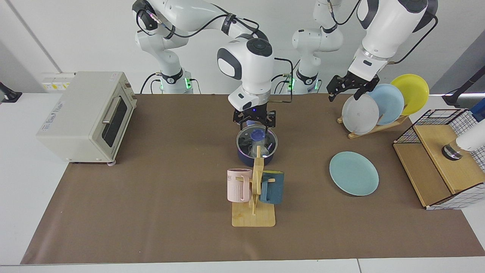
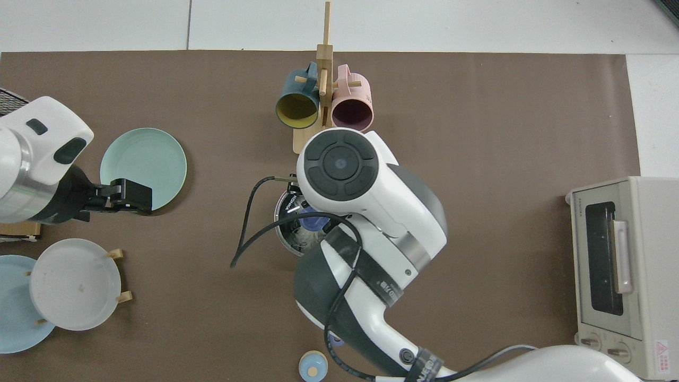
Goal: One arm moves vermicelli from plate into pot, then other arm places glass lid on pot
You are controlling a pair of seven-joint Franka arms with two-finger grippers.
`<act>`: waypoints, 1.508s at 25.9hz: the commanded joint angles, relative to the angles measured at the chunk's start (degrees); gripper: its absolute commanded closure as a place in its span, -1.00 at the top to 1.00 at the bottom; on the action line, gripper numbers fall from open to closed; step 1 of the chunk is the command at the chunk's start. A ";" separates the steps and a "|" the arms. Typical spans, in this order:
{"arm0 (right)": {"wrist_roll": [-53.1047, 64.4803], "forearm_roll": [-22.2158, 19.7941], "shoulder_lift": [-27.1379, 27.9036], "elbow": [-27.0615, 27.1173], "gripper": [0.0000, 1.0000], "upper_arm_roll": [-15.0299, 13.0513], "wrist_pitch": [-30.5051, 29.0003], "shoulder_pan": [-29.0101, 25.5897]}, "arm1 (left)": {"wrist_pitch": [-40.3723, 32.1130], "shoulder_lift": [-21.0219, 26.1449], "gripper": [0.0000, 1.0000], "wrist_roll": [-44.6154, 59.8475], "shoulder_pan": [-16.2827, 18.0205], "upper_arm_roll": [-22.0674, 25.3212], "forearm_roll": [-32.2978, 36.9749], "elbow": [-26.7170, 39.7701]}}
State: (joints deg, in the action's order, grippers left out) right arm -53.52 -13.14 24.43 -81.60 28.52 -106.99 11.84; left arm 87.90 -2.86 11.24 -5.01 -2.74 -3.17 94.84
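Glass lid (image 1: 257,139) sat on the pot (image 1: 257,153), mid-table just behind the mug rack (image 1: 254,189), toward the robots' edge. Blue knob faced up and, through the glass, a pale tangle looked like the vermicelli (image 1: 262,149), though you couldn't be sure of it from here.

Key relation for you: lid knob lay straight below the right gripper (image 1: 254,122), w/ clear air between them. Fingers hung spread, one each side of the knob's line, holding nothing. Right arm was much the nearer one; it came from the base at the facing view's left and hid most of the pot from above. Pot's long handle showed its round end at the bottom of the top view, so it ran back toward the robots' edge.

Left gripper (image 1: 350,88) hovered well apart, above the grey-white plate (image 1: 360,114) in the dish rack near the table's far corner on that side. Fingers apart, empty; that arm waited. Teal plate (image 1: 354,173) lay bare btwn dish rack and the camera-side edge.

My read: both steps looked done, only a retreat left.

Writing: toaster oven (image 2: 618,276) showed lettering too small to read by its window; right arm's cable strap (image 2: 384,289) had white lettering, unreadable. Lid rim (image 2: 289,204) carried small dark lettering, also too small to read.
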 commanded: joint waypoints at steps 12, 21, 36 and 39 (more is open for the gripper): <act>36.97 13.05 -16.86 -11.39 1.00 -24.82 3.53 -0.67 | 0.43 -0.83 1.00 -0.08 0.27 0.01 -0.08 0.61; 54.12 13.05 -20.99 -11.48 1.00 -34.76 7.93 -0.59 | 0.43 -0.83 1.00 -0.08 0.27 0.01 -0.08 0.61; 63.45 12.87 -25.48 -10.07 1.00 -40.13 10.83 -4.10 | 0.43 -0.83 1.00 -0.08 0.27 0.01 -0.08 0.61; 63.36 13.05 -25.92 -9.98 1.00 -40.04 11.71 -5.50 | 0.43 -0.74 1.00 -0.08 0.27 0.01 -0.08 0.61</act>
State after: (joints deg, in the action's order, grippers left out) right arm 8.35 -1.34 0.42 -91.17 -12.29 -97.04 8.76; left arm 87.90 -2.87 11.24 -5.00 -2.74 -3.17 94.84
